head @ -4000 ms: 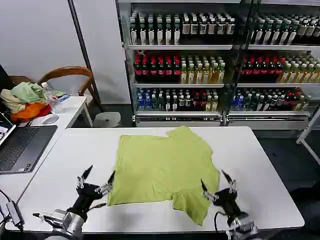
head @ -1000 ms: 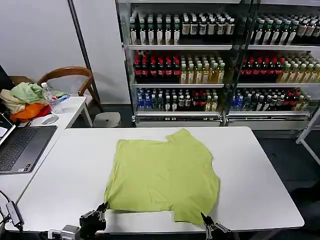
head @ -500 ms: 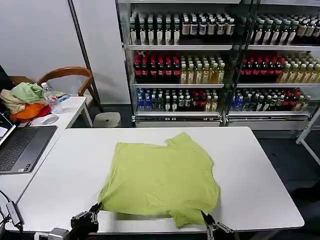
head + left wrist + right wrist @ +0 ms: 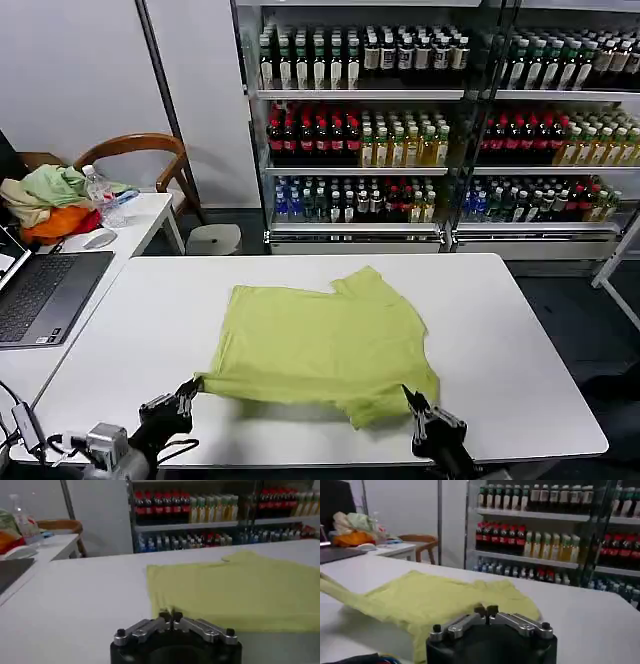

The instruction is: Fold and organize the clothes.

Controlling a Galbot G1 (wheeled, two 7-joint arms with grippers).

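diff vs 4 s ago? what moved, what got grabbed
Both end effectors went from open beside the T-shirt to shut on its near hem: left end effector at the near-left corner, right end effector at the near-right. That near edge is now lifted off the white table, shadow beneath it. The far edge still lies flat; laptop and cloth heap unchanged.

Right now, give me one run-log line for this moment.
left gripper: shut on T-shirt near-left corner, lifted | right gripper: shut on near-right hem | table: far edge resting
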